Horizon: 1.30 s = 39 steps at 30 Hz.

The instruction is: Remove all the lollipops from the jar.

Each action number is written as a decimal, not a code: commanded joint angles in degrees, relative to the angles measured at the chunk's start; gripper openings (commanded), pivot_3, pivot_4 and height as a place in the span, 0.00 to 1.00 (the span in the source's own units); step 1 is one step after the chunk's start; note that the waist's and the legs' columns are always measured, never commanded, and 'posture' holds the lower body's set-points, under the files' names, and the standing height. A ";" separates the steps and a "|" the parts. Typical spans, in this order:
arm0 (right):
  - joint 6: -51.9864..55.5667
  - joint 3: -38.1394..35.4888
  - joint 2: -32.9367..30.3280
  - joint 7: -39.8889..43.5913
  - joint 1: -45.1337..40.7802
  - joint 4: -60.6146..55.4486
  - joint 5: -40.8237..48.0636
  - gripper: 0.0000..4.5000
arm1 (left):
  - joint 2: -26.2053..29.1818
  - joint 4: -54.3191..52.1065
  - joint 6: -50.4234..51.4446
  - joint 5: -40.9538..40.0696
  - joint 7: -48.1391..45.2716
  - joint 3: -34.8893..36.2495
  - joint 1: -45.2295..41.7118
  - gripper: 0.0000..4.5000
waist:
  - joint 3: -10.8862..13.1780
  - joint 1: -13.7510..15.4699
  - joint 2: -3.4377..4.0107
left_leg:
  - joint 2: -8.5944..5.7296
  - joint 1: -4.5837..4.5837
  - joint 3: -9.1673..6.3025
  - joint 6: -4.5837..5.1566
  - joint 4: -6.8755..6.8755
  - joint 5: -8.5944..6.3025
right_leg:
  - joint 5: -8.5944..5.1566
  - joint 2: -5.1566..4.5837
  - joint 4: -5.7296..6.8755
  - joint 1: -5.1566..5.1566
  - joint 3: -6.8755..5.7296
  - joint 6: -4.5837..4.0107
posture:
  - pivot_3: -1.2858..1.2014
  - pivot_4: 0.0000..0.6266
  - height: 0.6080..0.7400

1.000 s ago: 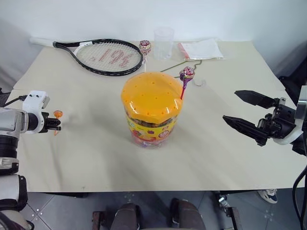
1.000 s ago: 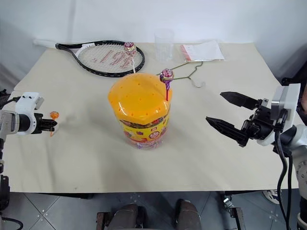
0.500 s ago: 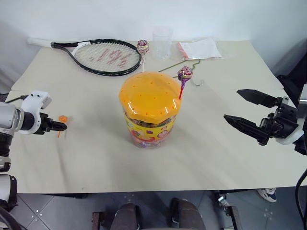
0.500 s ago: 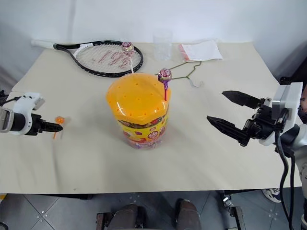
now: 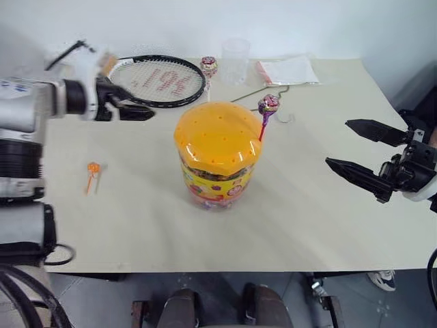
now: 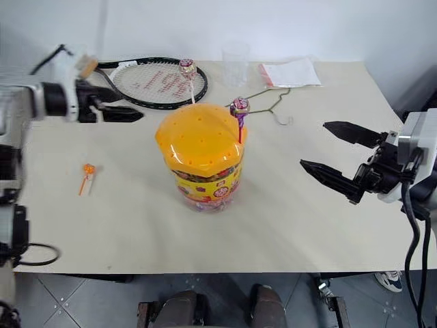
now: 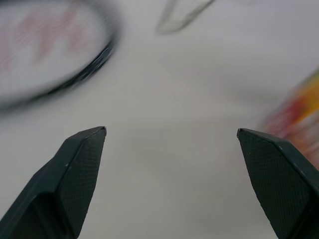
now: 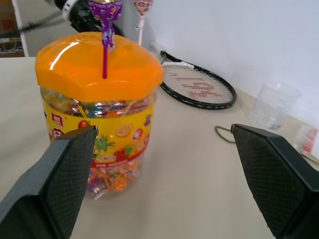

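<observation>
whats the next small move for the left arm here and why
Probably carry the open left gripper on to the pinkish lollipop on a white stick in the orange-lidded clear jar. The orange lollipop lies on the table, its jaws are empty, and the purple lollipop is farther.

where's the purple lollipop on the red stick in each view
Left eye view: purple lollipop standing at the jar lid's far right edge.
Right eye view: same spot.
Right wrist view: near the top, above the lid.
Left wrist view: cannot tell.
Shared landmark: the orange lid.
</observation>
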 commanded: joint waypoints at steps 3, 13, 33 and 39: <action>0.75 -5.34 -1.81 -0.76 0.20 -2.89 2.75 1.00 | -3.43 4.08 -9.93 -7.40 -11.02 6.68 -2.72 0.99 | 0.00 -1.14 0.00 | 0.01 0.00 0.05 0.00 -0.08 0.00 | -0.01 0.02 -0.01 -0.06 0.03 -0.01 | 0.52 0.24 1.00; 1.43 -10.12 -2.18 -0.44 4.51 -5.08 3.66 1.00 | -8.45 11.03 -14.53 -9.20 -20.39 6.58 -6.96 0.99 | 0.06 -0.29 -0.10 | 0.00 -0.05 0.01 0.02 0.04 -0.01 | 0.01 0.01 -0.01 -0.03 0.04 0.01 | 0.52 0.24 1.00; 0.66 -12.78 -2.12 -0.44 6.83 -5.98 3.81 1.00 | -14.87 18.11 -19.75 -5.86 -19.60 5.88 -11.66 0.40 | 0.07 0.12 -0.13 | 0.00 -0.06 -0.01 0.04 0.05 -0.02 | 0.01 0.01 -0.02 -0.03 0.03 0.02 | 0.52 0.24 1.00; 0.93 -13.55 -2.32 0.08 7.02 -5.94 4.70 1.00 | -14.83 20.33 -21.96 -5.53 -19.91 6.25 -13.23 0.01 | 0.08 0.08 -0.13 | 0.00 -0.06 -0.01 0.04 0.04 -0.02 | 0.01 0.01 -0.02 -0.03 0.03 0.02 | 0.52 0.24 1.00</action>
